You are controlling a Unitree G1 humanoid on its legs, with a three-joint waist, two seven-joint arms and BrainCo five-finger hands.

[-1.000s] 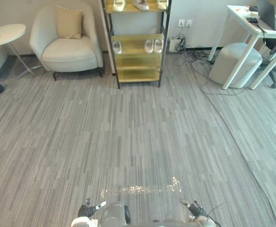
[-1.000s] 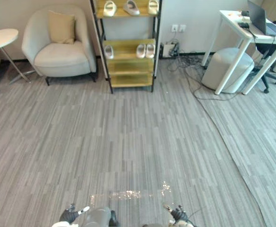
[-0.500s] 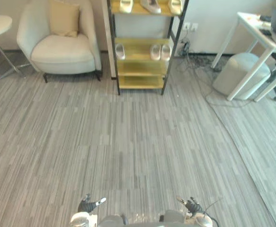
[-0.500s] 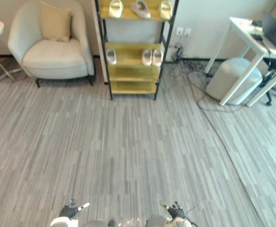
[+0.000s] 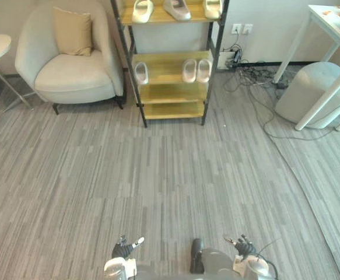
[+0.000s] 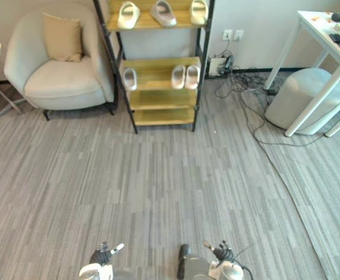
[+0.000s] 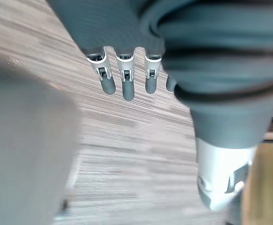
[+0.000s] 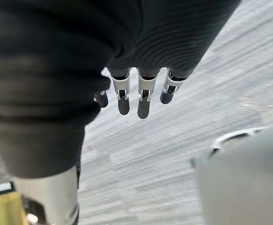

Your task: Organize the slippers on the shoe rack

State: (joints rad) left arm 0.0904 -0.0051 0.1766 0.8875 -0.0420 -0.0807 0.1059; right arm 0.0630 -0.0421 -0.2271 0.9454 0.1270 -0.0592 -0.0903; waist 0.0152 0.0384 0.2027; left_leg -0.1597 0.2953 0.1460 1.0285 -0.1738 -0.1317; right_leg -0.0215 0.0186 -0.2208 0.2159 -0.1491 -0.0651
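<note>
No readable text, label, number or sign anywhere on the shoe rack (image 5: 170,92) or slippers (image 5: 189,70).

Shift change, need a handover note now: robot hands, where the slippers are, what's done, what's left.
Left robot hand: open, holds nothing. Right robot hand: open, holds nothing. Both hang low over the floor, far from the shoe rack.
Top shelf: left slipper, askew middle slipper, right slipper. Shelf below: single slipper at the left, pair side by side at the right.
Done: every visible slipper is on the rack.
Left: probably walk up, then straighten and pair them.
</note>
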